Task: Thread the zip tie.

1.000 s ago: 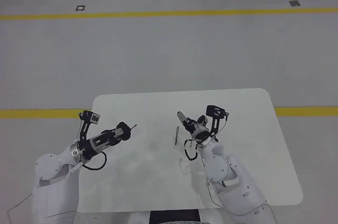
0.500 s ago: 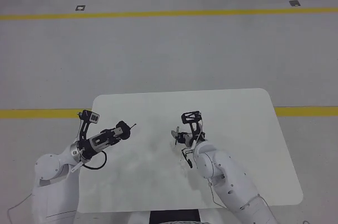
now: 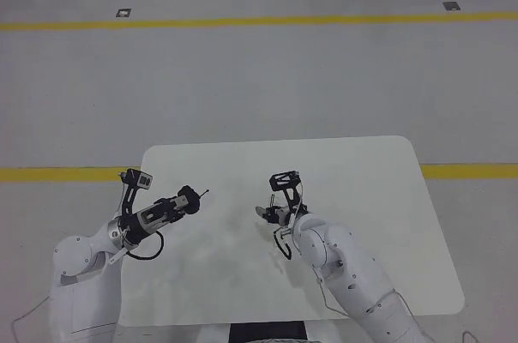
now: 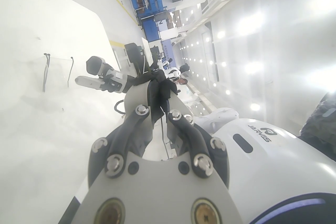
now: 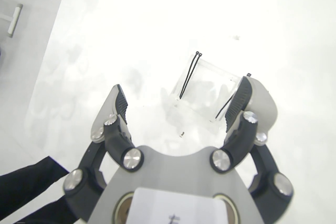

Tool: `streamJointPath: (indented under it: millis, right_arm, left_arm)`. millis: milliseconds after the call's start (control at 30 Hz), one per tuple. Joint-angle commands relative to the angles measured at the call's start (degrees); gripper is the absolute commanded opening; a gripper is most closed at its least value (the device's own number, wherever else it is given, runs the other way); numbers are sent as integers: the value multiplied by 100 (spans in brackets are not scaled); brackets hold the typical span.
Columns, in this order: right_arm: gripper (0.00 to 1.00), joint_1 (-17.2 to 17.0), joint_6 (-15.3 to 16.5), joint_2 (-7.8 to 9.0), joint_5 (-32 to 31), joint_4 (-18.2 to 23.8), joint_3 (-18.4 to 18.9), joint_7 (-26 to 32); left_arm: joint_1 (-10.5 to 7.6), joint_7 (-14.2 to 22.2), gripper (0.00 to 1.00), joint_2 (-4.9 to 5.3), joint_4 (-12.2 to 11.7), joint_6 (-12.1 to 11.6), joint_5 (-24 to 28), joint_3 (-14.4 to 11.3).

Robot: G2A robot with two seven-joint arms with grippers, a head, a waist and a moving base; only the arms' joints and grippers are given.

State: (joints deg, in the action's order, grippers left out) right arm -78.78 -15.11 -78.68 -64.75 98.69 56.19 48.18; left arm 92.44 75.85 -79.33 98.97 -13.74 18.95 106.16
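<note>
While right pincer [image 5: 181, 86] hangs spread wide, three zip ties [image 5: 189, 75] on clear tray [image 5: 210, 89], just ahead of its gap

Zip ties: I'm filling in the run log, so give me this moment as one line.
left gripper: shut on held zip tie | right gripper: open, over clear tray | tray: loose zip ties

Zip ties [image 5: 190, 75] look black plastic, the tray [image 5: 219, 70] clear plastic, the table [image 5: 131, 12] smooth.
</note>
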Motion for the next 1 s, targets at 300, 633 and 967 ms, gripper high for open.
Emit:
streamJointPath:
  millis: [300, 633, 967]
  right_arm:
    - [100, 775, -437, -190, 716, -504, 69, 1442]
    - [100, 882, -437, -389, 847, -917, 252, 1343]
    - [100, 883, -437, -421, 652, -1186, 265, 1112]
  left_arm:
    - [0, 0, 0, 0, 0, 0, 0, 0]
    - [0, 0, 0, 0, 0, 0, 0, 0]
    - [0, 0, 0, 0, 0, 0, 0, 0]
